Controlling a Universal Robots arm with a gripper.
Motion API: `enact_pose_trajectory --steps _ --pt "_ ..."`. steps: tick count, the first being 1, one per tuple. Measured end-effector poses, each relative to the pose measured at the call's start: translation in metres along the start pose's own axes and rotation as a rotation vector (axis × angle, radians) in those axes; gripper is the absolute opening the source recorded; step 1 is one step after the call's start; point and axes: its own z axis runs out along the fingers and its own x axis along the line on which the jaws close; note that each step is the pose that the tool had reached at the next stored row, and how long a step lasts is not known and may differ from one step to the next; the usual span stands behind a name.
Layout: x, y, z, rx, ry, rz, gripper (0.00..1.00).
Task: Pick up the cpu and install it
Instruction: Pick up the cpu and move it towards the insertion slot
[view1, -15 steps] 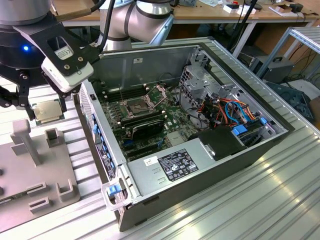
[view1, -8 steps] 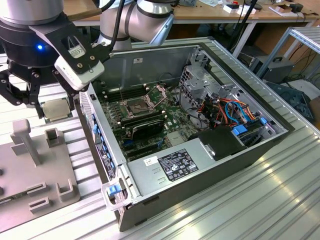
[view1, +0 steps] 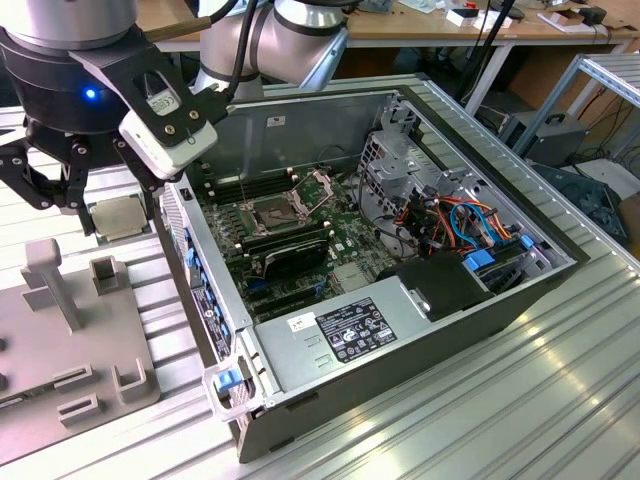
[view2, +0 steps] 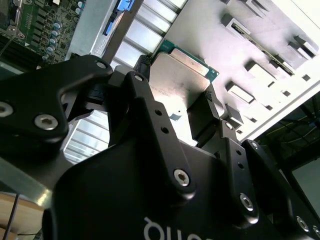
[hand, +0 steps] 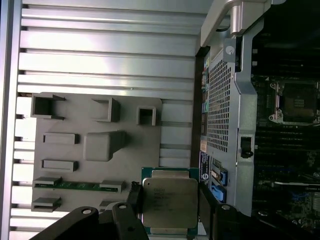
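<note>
Item 1: grey fixture plate (view1: 60, 330), with raised blocks and slots, lying on the ribbed aluminium bench (view1: 560, 380) under the pincer and reaching further toward the exterior view's left. The first wrist view shows the same fixture plate (hand: 100, 145) beneath the pincer. Item 2: black pincer (view1: 119, 222), jaws closed to a narrow span on the part it carries; the fingers (hand: 134, 196) press against two opposite edges. Item 3: CPU (view1: 120, 212), square, with a metal lid on a green board, gripped in the pincer over the near edge of the plate. Both wrist views show the CPU (hand: 169, 202) (view2: 180, 82) lid-up between the fingers. Item 4: open computer case (view1: 300, 350), lying on its side on the bench just beside the pincer, toward the exterior view's right. Item 5: socket (view1: 272, 212) on the green motherboard inside the case, well apart from the pincer, with its metal retaining frame raised. Item 6: black graphics card (view1: 290, 252), just in front of the socket in the exterior view. Item 7: bundle of orange, red and blue cables (view1: 470, 225), at the end of the case farthest from the pincer.
</note>
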Motion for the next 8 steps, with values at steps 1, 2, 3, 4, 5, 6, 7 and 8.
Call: enact_pose_trajectory --steps 1,2,3,4,5,6,7,8 --pt "0.0 0.0 0.0 0.0 0.0 0.0 0.55" --pt "0.0 0.0 0.0 0.0 0.0 0.0 0.55" --pt "-0.0001 0.0 0.0 0.0 0.0 0.0 0.55" --pt "-0.0002 0.0 0.0 0.0 0.0 0.0 0.55" --pt "-0.0002 0.0 0.0 -0.0001 0.0 0.0 0.55" --pt "-0.0002 0.0 0.0 0.0 0.0 0.0 0.55" --pt "-0.0002 0.0 0.0 0.0 0.0 0.0 0.55" --pt "-0.0002 0.0 0.0 0.0 -0.0001 0.0 0.55"
